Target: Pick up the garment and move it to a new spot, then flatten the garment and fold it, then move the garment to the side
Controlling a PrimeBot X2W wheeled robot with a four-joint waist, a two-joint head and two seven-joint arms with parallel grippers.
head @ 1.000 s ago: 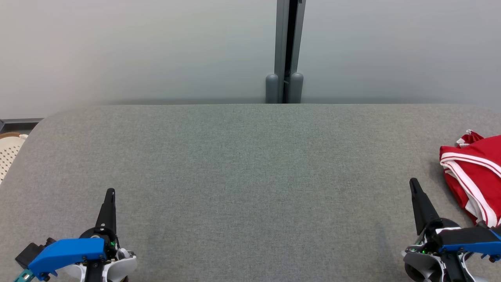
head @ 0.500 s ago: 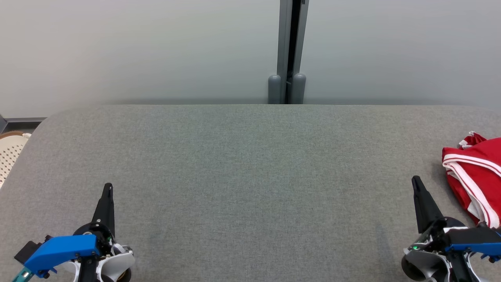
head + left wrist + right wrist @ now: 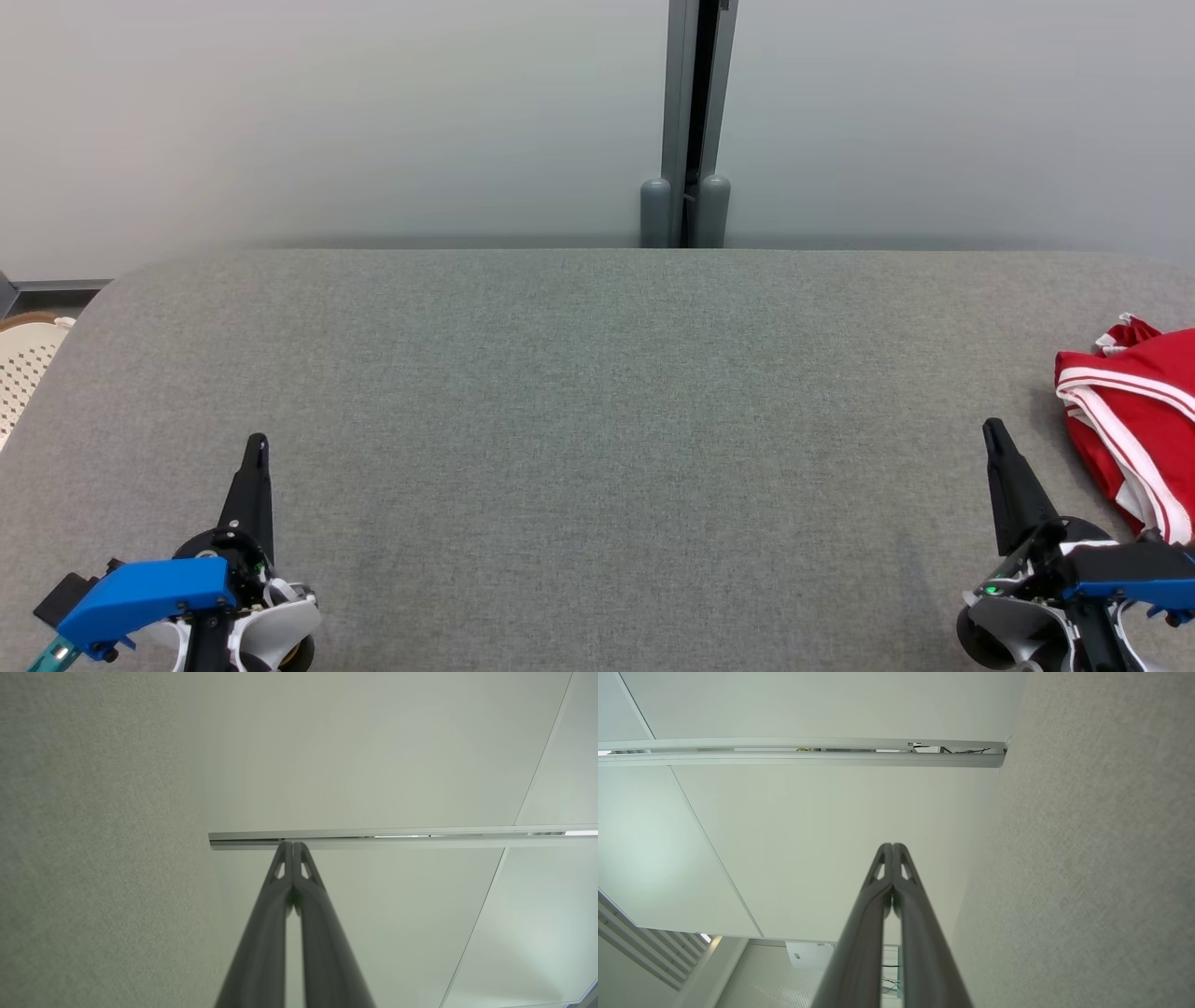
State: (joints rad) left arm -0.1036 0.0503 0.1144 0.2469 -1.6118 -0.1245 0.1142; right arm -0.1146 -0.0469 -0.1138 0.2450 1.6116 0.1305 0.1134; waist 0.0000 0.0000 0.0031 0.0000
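A red garment [image 3: 1134, 425] with white stripes lies bunched at the right edge of the grey padded surface [image 3: 597, 411], partly cut off by the frame. My right gripper [image 3: 991, 431] stands shut and empty just left of it, apart from the cloth. My left gripper [image 3: 256, 445] is shut and empty at the lower left, far from the garment. Both wrist views show the fingers pressed together at the tips, left gripper [image 3: 293, 844] and right gripper [image 3: 892, 845], pointing toward the pale wall.
A pale wall with a grey vertical post [image 3: 691, 121] rises behind the surface. A white perforated basket [image 3: 23, 369] stands off the left edge. The wide middle of the padded surface lies bare.
The head camera shifted slightly. The left gripper drew a little upward in the view; the right gripper and the garment stay where they were.
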